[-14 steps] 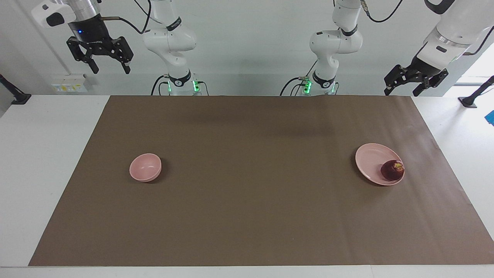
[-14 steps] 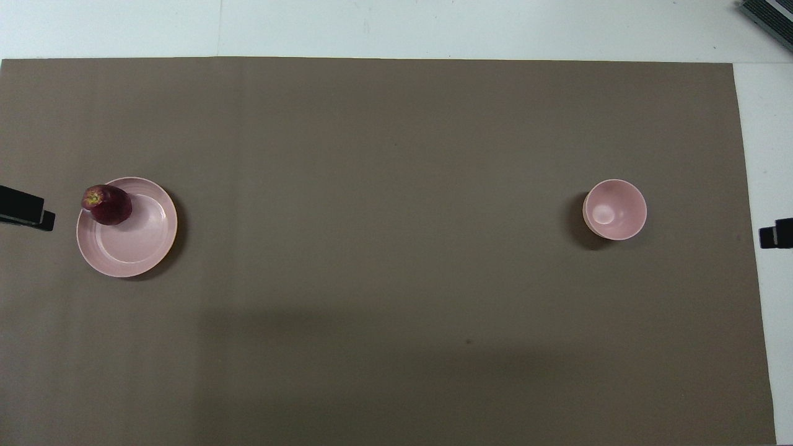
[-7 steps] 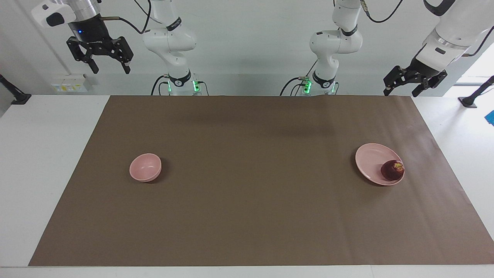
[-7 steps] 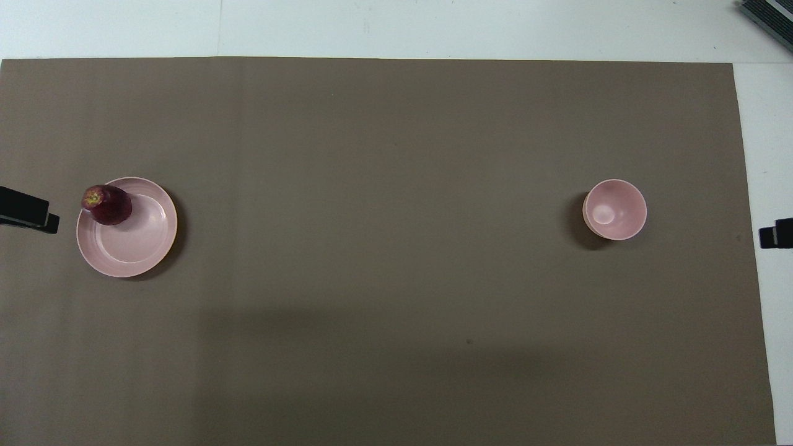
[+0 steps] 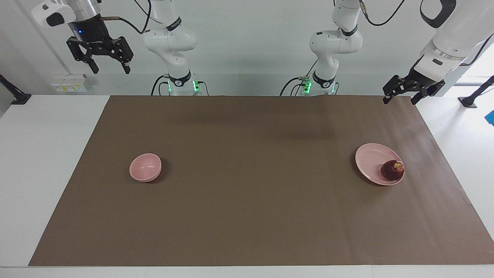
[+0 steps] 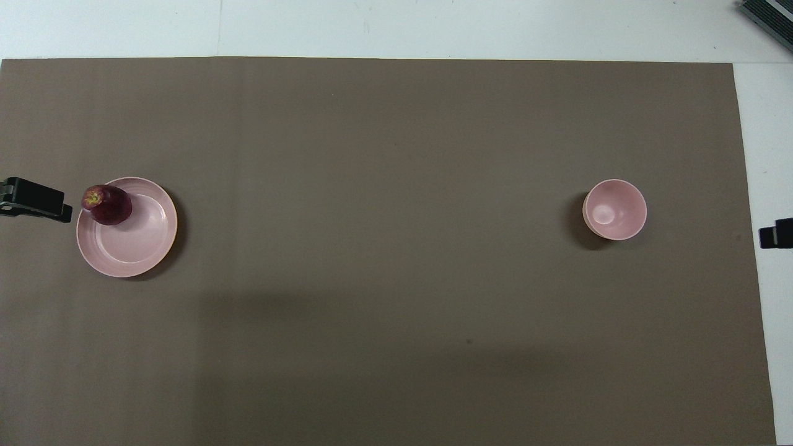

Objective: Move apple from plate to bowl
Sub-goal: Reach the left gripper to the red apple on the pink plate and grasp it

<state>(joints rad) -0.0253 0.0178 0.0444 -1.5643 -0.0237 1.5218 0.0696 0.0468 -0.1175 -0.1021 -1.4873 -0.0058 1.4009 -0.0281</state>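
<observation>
Apple (image 5: 392,170) is sitting on the plate (image 5: 370,161), at the plate's edge toward the L arm's end of the table, stem dimple w/ yellowish patch facing up. In the overhead view the apple (image 6: 106,205) is lying on the part of the plate (image 6: 133,241) farther from the robots, partly overhanging the rim.

Plate is resting on the brown mat (image 5: 247,193) toward the L arm's end. Bowl (image 5: 145,167) is standing upright on the mat toward the R arm's end, well apart from the plate, nothing showing in it; the overhead view shows its inside (image 6: 614,209) as bare pink.

L gripper (image 5: 399,95) is hanging in the air over the mat at the L arm's end, about midway along that side, fingers spread apart, gripping nothing. It's well apart from plate & apple, not touching either. In the overhead view only a dark fingertip (image 6: 37,199) is showing, just beside the apple at the frame edge.

R gripper (image 5: 110,69) is hanging high up by the R arm's end, clear of the table, fingers spread wide, gripping nothing; R arm is waiting. In the overhead view just its tip (image 6: 775,233) is showing at the frame edge.
</observation>
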